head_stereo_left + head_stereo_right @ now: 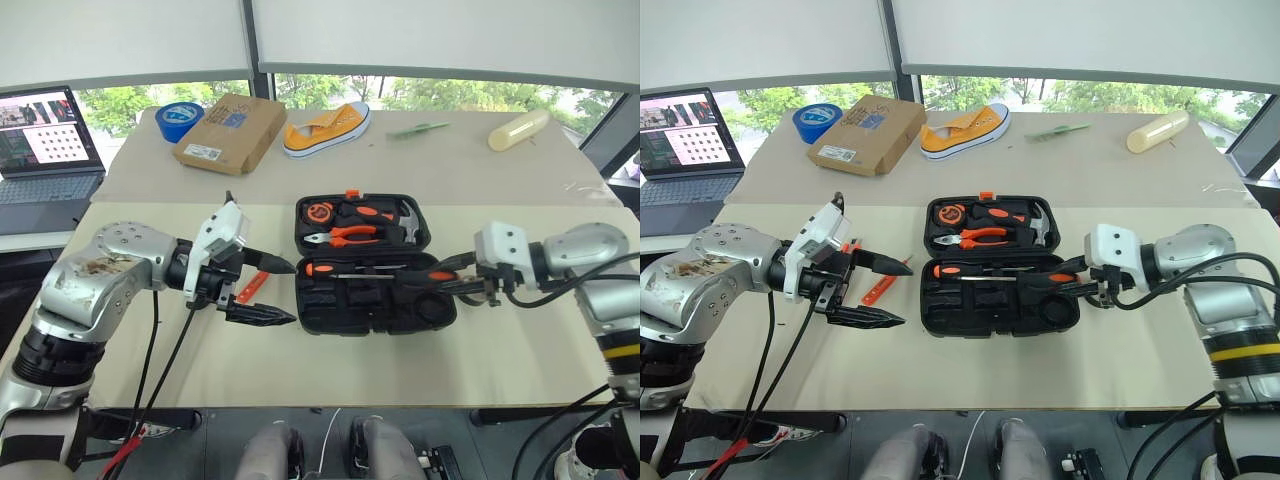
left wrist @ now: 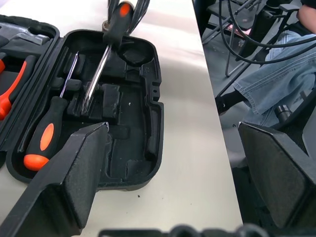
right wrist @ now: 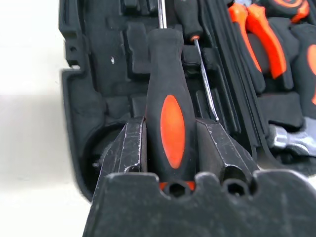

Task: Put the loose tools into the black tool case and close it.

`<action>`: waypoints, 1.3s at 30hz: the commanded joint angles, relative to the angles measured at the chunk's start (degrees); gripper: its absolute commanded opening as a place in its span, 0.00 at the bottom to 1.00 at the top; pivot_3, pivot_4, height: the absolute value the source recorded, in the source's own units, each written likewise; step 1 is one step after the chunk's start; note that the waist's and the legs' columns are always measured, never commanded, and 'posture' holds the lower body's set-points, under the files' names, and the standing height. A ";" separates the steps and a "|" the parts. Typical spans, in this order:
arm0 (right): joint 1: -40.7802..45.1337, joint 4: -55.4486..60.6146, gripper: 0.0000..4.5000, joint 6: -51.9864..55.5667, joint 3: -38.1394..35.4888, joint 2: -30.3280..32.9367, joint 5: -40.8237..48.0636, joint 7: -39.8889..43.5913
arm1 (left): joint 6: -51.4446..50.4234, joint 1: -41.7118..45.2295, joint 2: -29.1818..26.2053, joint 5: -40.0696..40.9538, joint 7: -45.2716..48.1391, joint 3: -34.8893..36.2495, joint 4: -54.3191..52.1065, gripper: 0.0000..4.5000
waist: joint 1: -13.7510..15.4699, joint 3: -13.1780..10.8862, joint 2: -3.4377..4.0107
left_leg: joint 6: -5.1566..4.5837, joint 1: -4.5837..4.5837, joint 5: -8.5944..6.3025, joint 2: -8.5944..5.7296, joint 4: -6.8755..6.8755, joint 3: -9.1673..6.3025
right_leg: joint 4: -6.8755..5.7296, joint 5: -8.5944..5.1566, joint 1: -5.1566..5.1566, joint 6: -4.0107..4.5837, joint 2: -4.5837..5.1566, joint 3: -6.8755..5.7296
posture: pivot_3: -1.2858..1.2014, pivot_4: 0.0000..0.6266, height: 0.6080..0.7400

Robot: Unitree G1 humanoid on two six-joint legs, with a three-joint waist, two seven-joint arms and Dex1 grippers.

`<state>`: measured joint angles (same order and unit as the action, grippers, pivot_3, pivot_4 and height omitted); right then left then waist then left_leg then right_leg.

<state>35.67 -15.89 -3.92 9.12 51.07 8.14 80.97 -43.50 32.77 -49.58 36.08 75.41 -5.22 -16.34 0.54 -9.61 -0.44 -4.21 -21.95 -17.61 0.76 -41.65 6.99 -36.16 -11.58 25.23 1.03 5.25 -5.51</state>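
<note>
While right hand [image 3: 170,148] grips screwdriver [image 3: 168,98] over case [image 1: 375,300], left hand [image 1: 258,290] gapes.

Scuffed silver arms, white wrist housings, black cables, black-fingered left claw [image 1: 268,290].

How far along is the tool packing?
Done: one screwdriver lies in the open black tool case. In hand: right gripper holds the second screwdriver over the case's near half. Left: the orange tool on the table by the open left gripper, then closing the case.
</note>
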 commanded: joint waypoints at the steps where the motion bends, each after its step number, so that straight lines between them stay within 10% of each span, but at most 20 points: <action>1: 3.90 -5.41 0.23 -5.79 1.09 -1.45 -2.91 -0.09 | 1.08 0.13 -0.88 0.05 -0.57 1.52 -1.74 1.00 | 0.01 -0.01 0.00 | 0.00 0.01 0.00 0.00 0.00 -0.01 | -0.01 0.00 0.00 0.00 0.00 -0.01 | 0.52 0.24 0.93; 12: 7.74 -13.57 0.23 -7.56 2.82 -5.55 -7.04 -1.27 | 1.76 -0.15 -0.89 -0.26 -1.60 1.66 -1.97 1.00 | -0.06 -0.01 0.01 | 0.00 0.00 0.00 0.01 0.00 -0.01 | -0.03 0.01 -0.02 0.02 0.02 -0.03 | 0.52 0.24 0.93; 18: 8.20 -13.07 0.72 -5.49 1.17 -5.58 -5.23 -1.90 | 2.49 -0.03 -0.87 -0.31 -1.73 1.47 -1.39 1.00 | -0.19 -0.01 0.01 | 0.01 0.03 0.00 0.01 0.00 -0.01 | -0.04 0.01 -0.03 0.03 0.04 -0.02 | 0.52 0.24 0.93; 23: 9.12 -8.32 0.72 3.30 -1.43 -7.43 -0.01 -1.73 | 3.09 0.34 -0.60 -0.68 -1.54 1.05 -0.64 1.00 | -0.43 -0.01 0.02 | 0.01 0.02 0.00 0.02 0.00 -0.01 | -0.04 0.02 -0.02 0.04 0.05 -0.02 | 0.52 0.24 0.93; 33: 5.92 -4.15 0.03 6.77 -0.11 -10.05 0.35 -3.23 | 4.51 1.26 0.11 -2.12 -1.18 0.11 1.00 1.00 | -0.45 -0.01 0.02 | 0.01 0.00 0.00 0.01 0.00 -0.04 | -0.03 0.02 -0.02 0.04 0.04 -0.07 | 0.52 0.24 0.93; 39: 4.75 -5.62 0.01 4.92 4.15 -11.89 -5.45 -6.30 | 4.68 1.44 0.33 -2.65 -1.20 -0.17 1.34 1.00 | -0.61 -0.01 0.02 | 0.01 -0.01 0.00 0.02 0.00 -0.03 | -0.04 0.02 -0.01 0.04 0.02 -0.06 | 0.52 0.24 0.93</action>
<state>40.67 -21.88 2.61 12.42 39.60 4.64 76.10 -39.91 33.12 -49.31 33.60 73.93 -5.71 -14.81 -0.07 -9.62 -0.43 -4.20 -21.96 -17.61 0.77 -41.65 6.95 -36.20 -11.56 25.23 1.07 5.27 -5.58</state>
